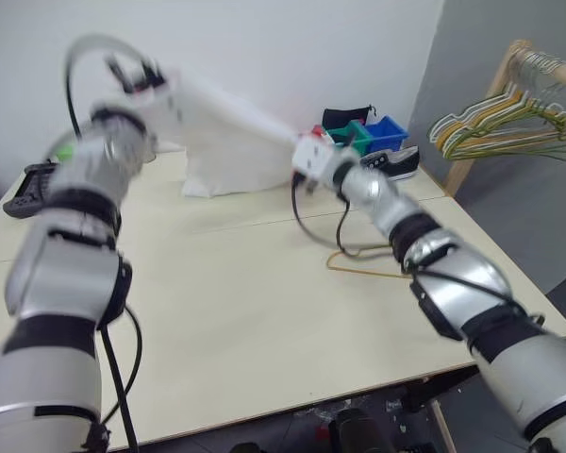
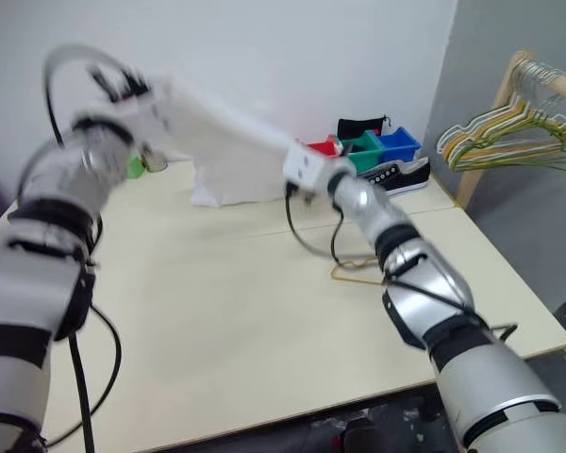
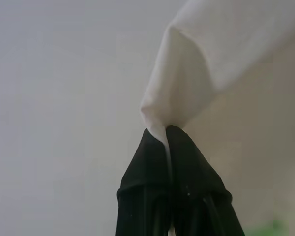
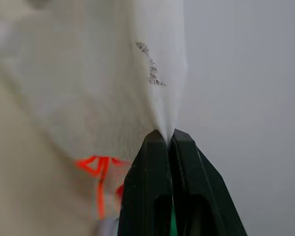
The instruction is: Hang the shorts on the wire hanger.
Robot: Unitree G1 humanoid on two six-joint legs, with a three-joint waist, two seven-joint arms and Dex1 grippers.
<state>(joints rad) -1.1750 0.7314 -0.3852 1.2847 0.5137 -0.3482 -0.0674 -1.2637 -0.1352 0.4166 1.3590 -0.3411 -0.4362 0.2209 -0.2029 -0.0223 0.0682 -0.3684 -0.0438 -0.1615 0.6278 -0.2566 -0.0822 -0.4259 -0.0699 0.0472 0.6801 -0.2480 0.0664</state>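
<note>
I have the shorts (image 1: 228, 142) stretched in the air above the surface (image 1: 236, 311), each end pinched in closed fingers: left gripper (image 3: 165, 132), right gripper (image 4: 167, 135). The wire hanger (image 1: 363, 267) lies on the surface below my right arm; pulling wider could tear cloth from a pinch. The wrist views show how thin each bite is; the head views place the hanger.
</note>
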